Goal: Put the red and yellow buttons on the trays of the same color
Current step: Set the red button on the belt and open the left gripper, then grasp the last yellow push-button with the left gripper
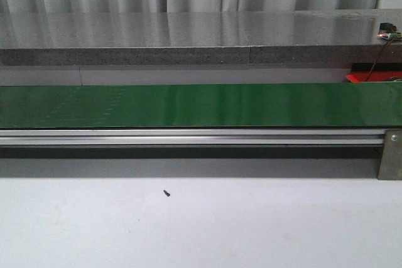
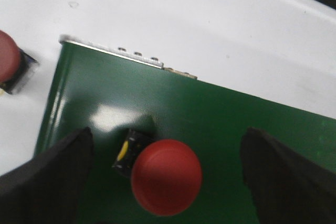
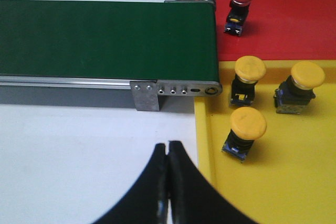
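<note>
Red button (image 2: 166,176) on the green belt (image 2: 226,129), between the left gripper's (image 2: 168,182) spread fingers (image 2: 50,179).
The right gripper (image 3: 168,182) hung with fingers pressed together, empty, beside the yellow tray (image 3: 294,182) bearing three yellow buttons (image 3: 248,124); another red button (image 3: 239,6) sat on the red tray (image 3: 294,19).

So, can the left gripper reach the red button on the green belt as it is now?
Probably yes. The left gripper is open, with one finger on each side of the red button on the belt, and nothing else lies between them.
</note>
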Controlling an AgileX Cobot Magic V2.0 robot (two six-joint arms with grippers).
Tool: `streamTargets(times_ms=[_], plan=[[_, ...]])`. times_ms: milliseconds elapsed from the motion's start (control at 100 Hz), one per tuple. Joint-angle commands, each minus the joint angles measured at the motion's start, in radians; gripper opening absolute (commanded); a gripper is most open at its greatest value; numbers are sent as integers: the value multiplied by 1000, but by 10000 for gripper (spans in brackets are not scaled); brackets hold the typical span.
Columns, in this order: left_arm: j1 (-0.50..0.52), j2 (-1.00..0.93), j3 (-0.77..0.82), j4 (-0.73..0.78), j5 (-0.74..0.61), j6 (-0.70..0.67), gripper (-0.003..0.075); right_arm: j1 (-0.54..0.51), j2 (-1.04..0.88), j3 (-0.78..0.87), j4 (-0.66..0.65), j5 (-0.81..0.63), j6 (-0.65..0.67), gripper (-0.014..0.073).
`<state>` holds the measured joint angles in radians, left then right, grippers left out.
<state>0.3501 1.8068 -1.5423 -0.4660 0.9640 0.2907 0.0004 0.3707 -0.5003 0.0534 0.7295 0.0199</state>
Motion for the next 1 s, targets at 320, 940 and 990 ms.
streamTargets(times_ms=[320, 940, 990], plan=[[53, -131, -28, 362, -83, -172, 564, 3, 4, -24, -5, -65, -8, -68], [224, 87, -28, 311, -148, -203, 564, 3, 4, -24, -5, -65, -8, -68], [224, 103, -28, 299, -169, -201, 564, 3, 4, -24, -5, -65, -8, -68]])
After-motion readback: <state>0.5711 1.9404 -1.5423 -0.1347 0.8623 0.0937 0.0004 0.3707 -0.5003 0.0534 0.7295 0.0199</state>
